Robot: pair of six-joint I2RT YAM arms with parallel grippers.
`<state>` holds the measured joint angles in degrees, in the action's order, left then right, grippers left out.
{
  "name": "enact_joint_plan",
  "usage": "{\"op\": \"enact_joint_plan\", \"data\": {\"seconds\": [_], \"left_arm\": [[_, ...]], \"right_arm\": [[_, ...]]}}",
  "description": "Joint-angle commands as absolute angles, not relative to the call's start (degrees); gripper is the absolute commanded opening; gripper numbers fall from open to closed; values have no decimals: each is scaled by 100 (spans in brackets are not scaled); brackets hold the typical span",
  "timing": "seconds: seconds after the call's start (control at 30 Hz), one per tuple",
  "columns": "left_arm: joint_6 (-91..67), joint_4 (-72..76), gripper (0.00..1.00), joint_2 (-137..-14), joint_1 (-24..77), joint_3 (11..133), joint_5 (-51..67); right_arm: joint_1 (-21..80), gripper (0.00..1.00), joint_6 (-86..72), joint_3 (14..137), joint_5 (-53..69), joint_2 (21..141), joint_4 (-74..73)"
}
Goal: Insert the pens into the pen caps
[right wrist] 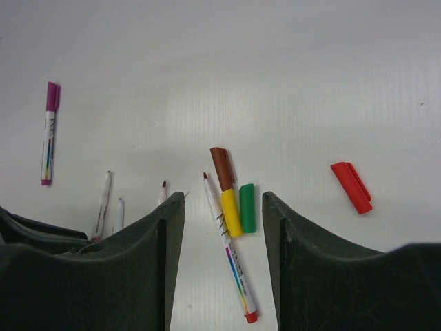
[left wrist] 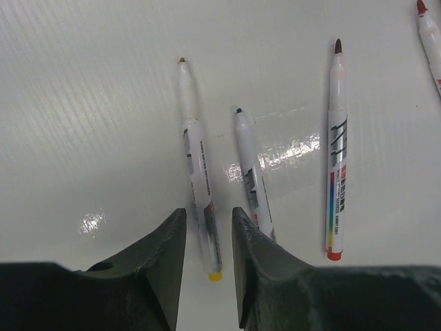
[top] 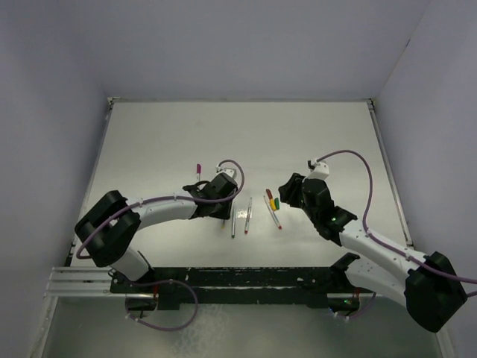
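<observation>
My left gripper [left wrist: 209, 221] is open, low over the table, its fingers on either side of the rear of a yellow-ended pen [left wrist: 200, 172]. A dark-tipped pen [left wrist: 251, 172] and a red-ended pen [left wrist: 335, 152] lie just to its right. My right gripper [right wrist: 224, 207] is open above a dark red cap [right wrist: 222, 167], a yellow cap [right wrist: 231, 212] and a green cap [right wrist: 247, 207], which lie together beside another red-ended pen [right wrist: 229, 255]. A red cap [right wrist: 351, 187] lies apart to the right. A pen wearing the magenta cap [right wrist: 49, 134] lies far left.
In the top view both grippers, the left [top: 223, 221] and the right [top: 283, 195], sit near the middle of the white table [top: 149, 149], with the loose pens [top: 240, 220] between them. Walls enclose the table on three sides.
</observation>
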<state>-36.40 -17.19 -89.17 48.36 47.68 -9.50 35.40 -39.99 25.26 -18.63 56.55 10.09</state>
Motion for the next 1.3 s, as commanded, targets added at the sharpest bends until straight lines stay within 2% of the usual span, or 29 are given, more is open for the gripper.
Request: {"op": "enact_joint_plan", "data": {"seconds": [0.0, 0.27, 0.53, 1.0, 1.27], "left_arm": [[-3695, -1599, 36, -9108, 4860, 4956, -1170], [-3804, -1867, 34, -9354, 4869, 5020, -1379], [-4013, -2153, 27, -9546, 4869, 4949, -1367], [-4298, -3210, 27, -9883, 4937, 5203, -1789], [-4386, -3348, 26, -10005, 4983, 5147, -1605]], "right_arm": [[3546, 51, -4068, 2496, -1769, 5571, 1292], [3551, 49, -4100, 2496, -1722, 5489, 1271], [3542, 49, -4183, 2560, -1739, 5333, 1151], [3545, 47, -4253, 2576, -1808, 4993, 1000], [3544, 47, -4319, 2600, -1836, 4865, 961]]}}
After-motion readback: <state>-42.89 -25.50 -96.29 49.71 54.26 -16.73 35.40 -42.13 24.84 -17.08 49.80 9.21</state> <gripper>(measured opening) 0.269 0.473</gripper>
